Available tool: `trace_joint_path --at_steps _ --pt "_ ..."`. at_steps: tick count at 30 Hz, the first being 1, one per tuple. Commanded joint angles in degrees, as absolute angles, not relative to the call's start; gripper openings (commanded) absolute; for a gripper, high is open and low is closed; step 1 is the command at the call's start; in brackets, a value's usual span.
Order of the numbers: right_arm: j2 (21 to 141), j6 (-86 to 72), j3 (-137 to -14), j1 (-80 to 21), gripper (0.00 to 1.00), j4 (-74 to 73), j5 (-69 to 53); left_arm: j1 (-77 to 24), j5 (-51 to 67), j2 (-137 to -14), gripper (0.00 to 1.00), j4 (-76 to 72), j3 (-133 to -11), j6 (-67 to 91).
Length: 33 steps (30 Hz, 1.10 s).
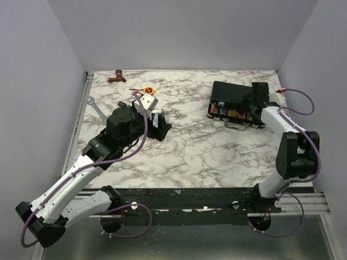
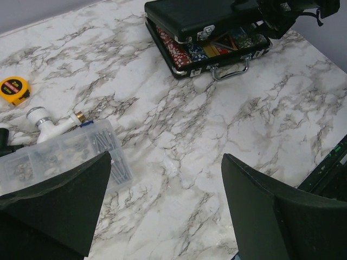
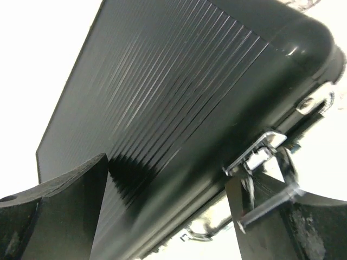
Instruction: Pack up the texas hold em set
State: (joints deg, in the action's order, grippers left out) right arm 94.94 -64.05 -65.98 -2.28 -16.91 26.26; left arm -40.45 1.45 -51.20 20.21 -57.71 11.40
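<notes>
The black poker case lies at the back right of the marble table, its ribbed lid lowered most of the way over the base. Through the gap at the front I see rows of coloured chips, a silver latch and the carry handle. My right gripper sits on the lid's front edge, jaws spread wide, with the lid filling the space between the fingers in its wrist view. My left gripper is open and empty above bare table, far left of the case.
A clear plastic compartment box lies just left of my left gripper, with a white pipe fitting and a yellow tape measure beyond it. A brown tool lies at the back left corner. A silver tool lies by the left rail.
</notes>
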Motion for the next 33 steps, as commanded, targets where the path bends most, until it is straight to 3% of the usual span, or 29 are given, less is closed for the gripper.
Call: trace_joint_path --at_steps 1,9,20,33 --pt "89.9 -50.3 -59.6 -2.3 0.84 -24.7 23.0 -40.2 3.9 -52.0 0.81 19.0 -57.7 12.7" --pt "86.0 -43.3 -56.0 -2.3 0.91 -27.2 11.9 -40.2 4.6 -54.2 0.81 18.8 -57.5 13.1" --pt "81.3 -41.9 -52.5 -2.3 0.91 -21.5 10.5 -40.2 11.5 -58.4 0.81 16.0 -56.8 13.3" --pt "72.8 -42.7 -45.7 -2.3 0.9 -13.2 0.4 -40.2 31.9 -85.5 0.71 3.6 -69.3 32.2"
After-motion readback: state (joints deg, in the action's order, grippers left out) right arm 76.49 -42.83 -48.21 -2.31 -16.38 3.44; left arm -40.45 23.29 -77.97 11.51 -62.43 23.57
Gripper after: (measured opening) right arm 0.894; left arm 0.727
